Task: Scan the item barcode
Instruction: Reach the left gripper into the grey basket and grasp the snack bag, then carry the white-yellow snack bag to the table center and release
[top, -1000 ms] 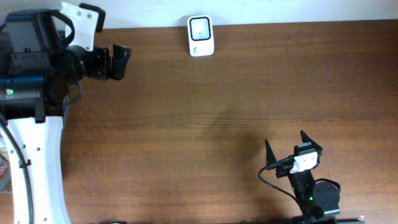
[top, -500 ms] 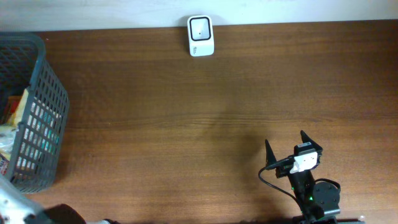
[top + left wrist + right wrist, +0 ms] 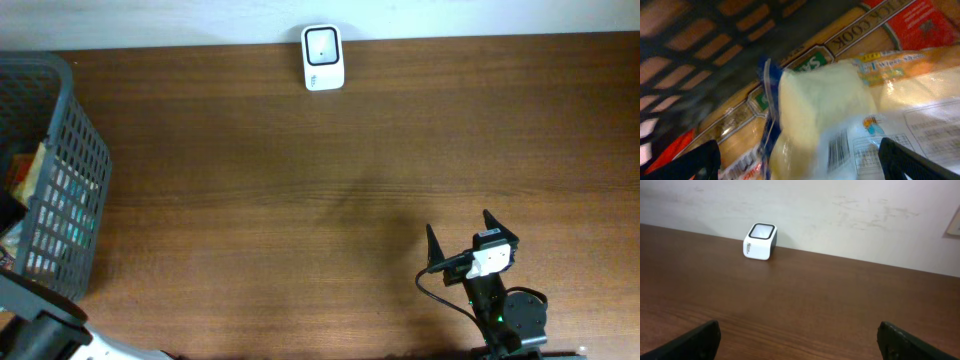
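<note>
Your left arm has swung off the desk's far-left corner and down into the grey basket [image 3: 60,170] at the left edge. Your left gripper [image 3: 800,162] hangs wide open over a pale yellow packet [image 3: 825,100] showing a barcode [image 3: 838,147]. Your right gripper [image 3: 460,228], also spread wide and empty, sits by the near edge. The scanner [image 3: 323,57] stands at the far edge.

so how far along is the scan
Nothing done yet: the scanner stands alone, no item near it. In hand: the open left hand hovers over a pale packet in the basket. Left: grasp it, carry it over, show its barcode.
</note>
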Action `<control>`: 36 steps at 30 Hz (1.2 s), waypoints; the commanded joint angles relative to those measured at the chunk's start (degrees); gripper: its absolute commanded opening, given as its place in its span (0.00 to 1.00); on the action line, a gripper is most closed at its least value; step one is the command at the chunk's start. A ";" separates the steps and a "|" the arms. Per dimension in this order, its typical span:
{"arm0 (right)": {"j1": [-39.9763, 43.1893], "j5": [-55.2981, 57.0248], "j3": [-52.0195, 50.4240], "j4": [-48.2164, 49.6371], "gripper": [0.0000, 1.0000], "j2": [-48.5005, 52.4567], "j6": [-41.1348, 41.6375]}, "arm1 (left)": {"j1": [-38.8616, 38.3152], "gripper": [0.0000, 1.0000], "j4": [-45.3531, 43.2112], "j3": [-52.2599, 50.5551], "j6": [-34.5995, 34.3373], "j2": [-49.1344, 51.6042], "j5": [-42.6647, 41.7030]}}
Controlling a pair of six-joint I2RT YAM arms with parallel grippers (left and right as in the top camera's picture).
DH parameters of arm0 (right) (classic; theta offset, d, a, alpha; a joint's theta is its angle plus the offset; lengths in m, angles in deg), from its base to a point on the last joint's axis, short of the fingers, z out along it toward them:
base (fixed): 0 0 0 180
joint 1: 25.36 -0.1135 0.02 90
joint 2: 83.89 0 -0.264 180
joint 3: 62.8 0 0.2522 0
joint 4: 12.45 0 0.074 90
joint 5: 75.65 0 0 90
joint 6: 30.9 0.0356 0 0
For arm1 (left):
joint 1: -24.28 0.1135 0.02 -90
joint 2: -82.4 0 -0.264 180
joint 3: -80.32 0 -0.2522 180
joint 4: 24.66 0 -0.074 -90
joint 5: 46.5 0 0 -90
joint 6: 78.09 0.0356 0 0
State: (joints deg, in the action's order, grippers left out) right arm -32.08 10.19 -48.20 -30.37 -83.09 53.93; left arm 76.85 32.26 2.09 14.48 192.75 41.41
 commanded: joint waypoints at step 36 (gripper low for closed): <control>0.42 0.28 -0.52 0.04 0.99 -0.39 -0.42 | -58.12 0.00 8.02 2.56 -6.43 -20.24 -18.21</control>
State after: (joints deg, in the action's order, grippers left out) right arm -32.08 10.19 -48.20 -30.39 -83.09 53.93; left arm 24.37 40.12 5.91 7.60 166.50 23.64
